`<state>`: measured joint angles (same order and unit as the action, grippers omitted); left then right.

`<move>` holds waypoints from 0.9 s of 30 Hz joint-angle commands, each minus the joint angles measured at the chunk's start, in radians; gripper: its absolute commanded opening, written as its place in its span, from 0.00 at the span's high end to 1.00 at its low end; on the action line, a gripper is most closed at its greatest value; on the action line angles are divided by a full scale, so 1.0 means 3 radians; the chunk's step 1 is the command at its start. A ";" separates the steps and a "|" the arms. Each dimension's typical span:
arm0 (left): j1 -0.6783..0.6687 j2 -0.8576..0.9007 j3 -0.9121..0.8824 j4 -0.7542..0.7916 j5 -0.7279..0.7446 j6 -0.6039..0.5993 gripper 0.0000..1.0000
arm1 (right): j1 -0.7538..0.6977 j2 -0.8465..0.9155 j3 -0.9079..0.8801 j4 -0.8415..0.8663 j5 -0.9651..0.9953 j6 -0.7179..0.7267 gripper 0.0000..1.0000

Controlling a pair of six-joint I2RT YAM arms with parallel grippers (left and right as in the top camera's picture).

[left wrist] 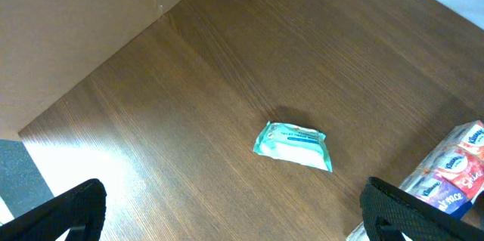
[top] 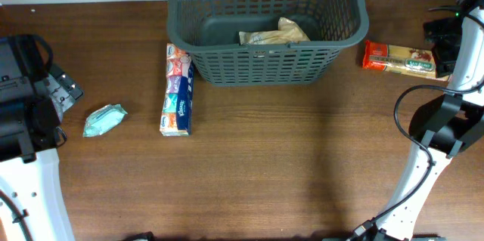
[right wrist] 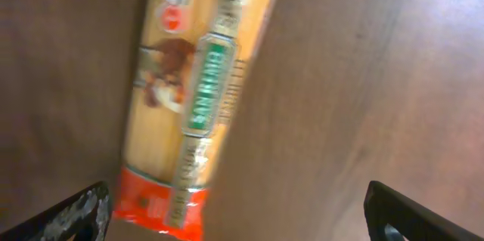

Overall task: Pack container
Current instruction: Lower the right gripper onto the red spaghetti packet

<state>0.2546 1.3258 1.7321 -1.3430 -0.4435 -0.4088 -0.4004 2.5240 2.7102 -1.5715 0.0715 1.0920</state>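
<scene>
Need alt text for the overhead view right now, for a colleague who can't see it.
A dark grey basket at the top centre of a wooden table holds one tan packet. On the table lie a tissue pack by its left corner, a teal wipes pack further left, and a pasta packet to its right.

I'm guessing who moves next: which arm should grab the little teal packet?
Probably the left. The teal packet lies just ahead of the open left gripper, while the right gripper hovers by the long orange packet across the table.
</scene>
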 commanded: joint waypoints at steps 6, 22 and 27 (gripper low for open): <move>0.0015 -0.0013 0.0045 0.0008 0.0022 -0.0019 0.01 | 0.0027 -0.0022 -0.0039 0.0341 -0.0280 0.0530 0.01; 0.0015 -0.0013 0.0045 0.0008 0.0022 -0.0019 0.01 | 0.0003 0.0357 -0.0092 0.0451 -0.0109 0.0913 0.02; 0.0015 -0.0013 0.0045 0.0008 0.0022 -0.0019 0.01 | -0.0001 0.0469 -0.0099 0.0443 -0.0013 0.0946 0.01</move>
<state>0.2546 1.3258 1.7321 -1.3430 -0.4435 -0.4088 -0.3969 2.6419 2.6854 -1.4342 0.0216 1.3518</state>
